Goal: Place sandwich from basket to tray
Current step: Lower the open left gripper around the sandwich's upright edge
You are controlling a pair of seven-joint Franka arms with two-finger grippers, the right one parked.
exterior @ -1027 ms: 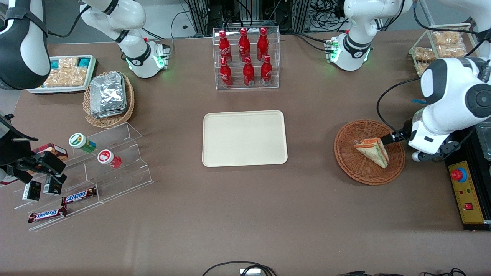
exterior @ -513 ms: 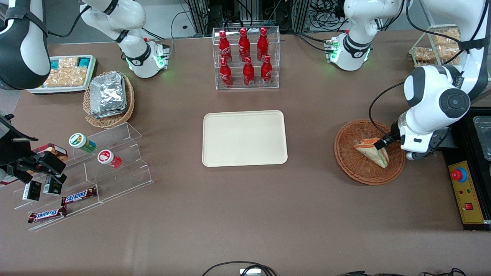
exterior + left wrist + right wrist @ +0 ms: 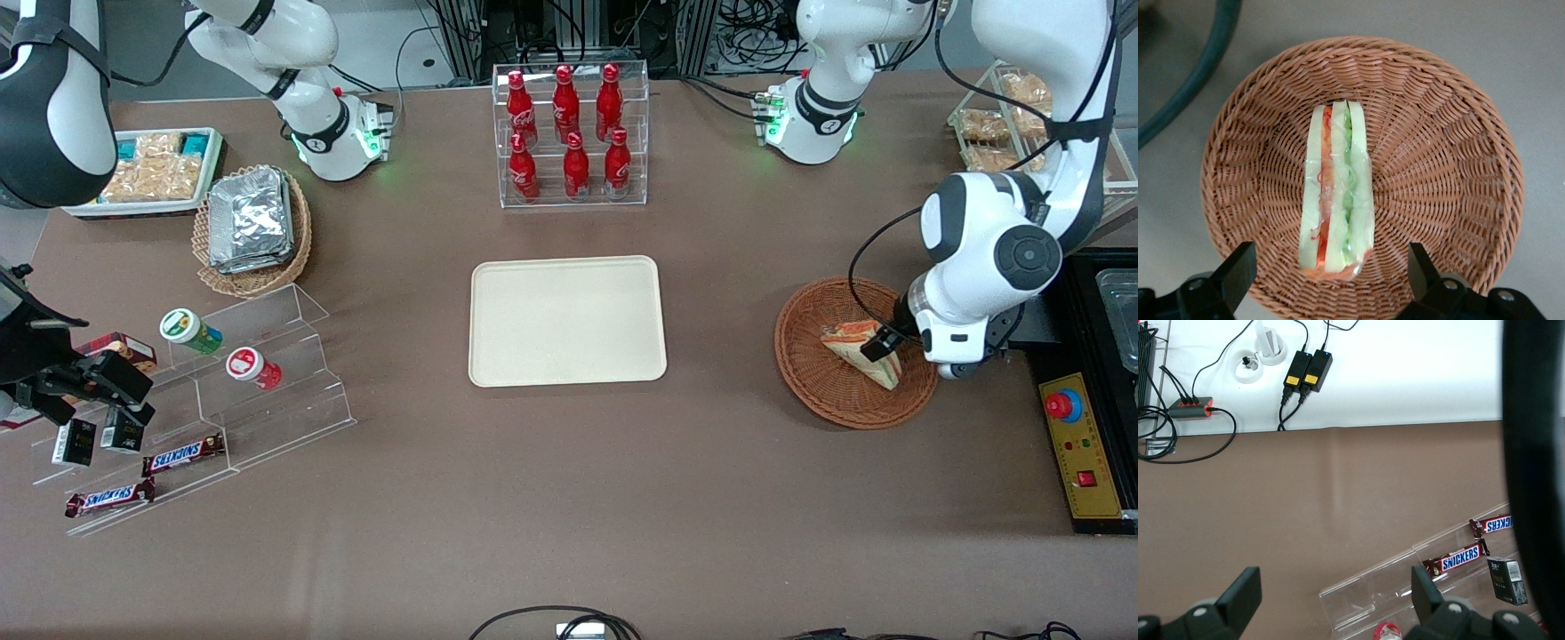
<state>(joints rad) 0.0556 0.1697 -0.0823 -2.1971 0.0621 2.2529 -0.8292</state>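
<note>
Sandwich (image 3: 1337, 207) lies inside the reddish-brown wicker basket (image 3: 818, 391), standing on its crust edge so that the wrist view shows the cut face: three white bread layers with an orange-red and a green filling band under clear wrap. In the front view the sandwich (image 3: 855, 348) shows its orange label, and the corner nearest the arm is covered by the gripper (image 3: 880, 342). The gripper hangs directly over the sandwich, low above the basket. Its jaws stand wide apart in the wrist view, one fingertip (image 3: 1238, 267) to each side of the wedge, neither touching the wrap; only the finger ends are in view, the rest being cut off at the picture's edge. From the front only one dark finger can be made out, the other being hidden by the wrist. The basket rim (image 3: 1218, 147) is partly cut off near the fingers. The cream tray (image 3: 567, 321) lies at the table's middle, well apart from the basket, toward the parked arm's end, with nothing on it. A rack of red bottles (image 3: 570, 133) stands farther from the front camera than the tray.
</note>
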